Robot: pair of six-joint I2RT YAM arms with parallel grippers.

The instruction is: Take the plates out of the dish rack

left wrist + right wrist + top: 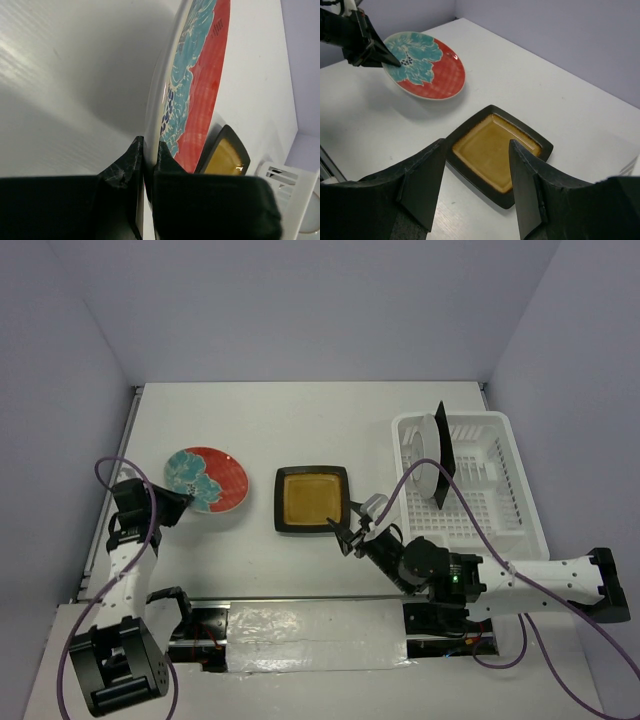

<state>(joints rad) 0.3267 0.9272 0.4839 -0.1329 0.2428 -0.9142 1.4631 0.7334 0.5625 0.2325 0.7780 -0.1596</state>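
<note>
- The round plate (210,480) has a red right part and a teal and white flower across its left part. It is at the left of the table (300,430).
- The left pincer (180,502) is closed tight on the near rim of this plate, one finger above and one below. The plate sits tilted with the gripped edge higher. I cannot tell whether its far edge touches the table.
- The square plate (313,499) has a black rim and a glossy amber centre. It lies flat, face up, in the middle of the table between the round plate and the rack (510,500), with its sides roughly parallel to the table's edges.
- The right pincer (350,522) is partly open and holds nothing. It hangs just beside the near right corner of the square plate.
- The white lattice rack sits on the right, its long side running away from the arms.
- At the rack's far left end a dark plate (441,455) stands on edge, seen edge-on. A pale plate (427,445) stands upright just beside it.
- The table is plain matt white, and the walls (300,310) are pale lilac.
</note>
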